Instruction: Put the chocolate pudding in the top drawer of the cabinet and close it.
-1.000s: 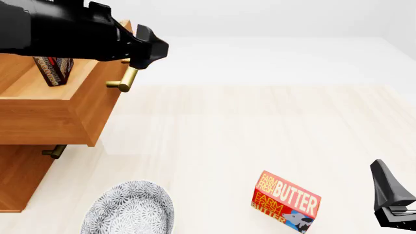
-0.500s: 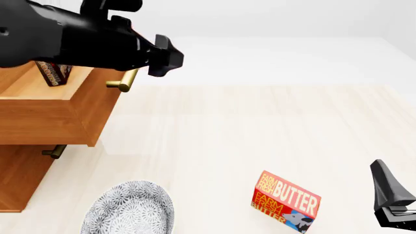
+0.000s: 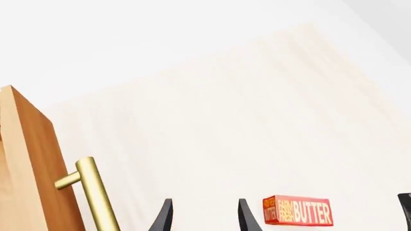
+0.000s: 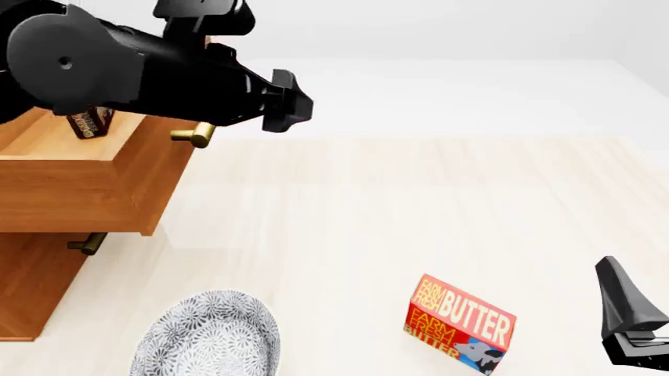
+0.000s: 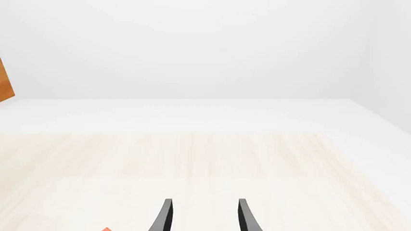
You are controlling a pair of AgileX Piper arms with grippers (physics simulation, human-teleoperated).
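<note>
the left gripper [image 3: 200, 216] is empty, fingers parted, and has swung out past the open orange-brown top drawer's [image 4: 99, 184] brass bar handle [image 3: 96, 202], so a closing push looks next. the small dark brown chocolate pudding box [image 4: 88, 122] stands inside, nearer the drawer's front edge. the arm lies level across the wooden cabinet [image 4: 31, 290]. the right gripper [image 5: 201, 216] is open, idle.

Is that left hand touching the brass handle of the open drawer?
Apart. In the left wrist view the hand is open and empty, with bare table showing between its fingers and the brass handle beside them.
</note>
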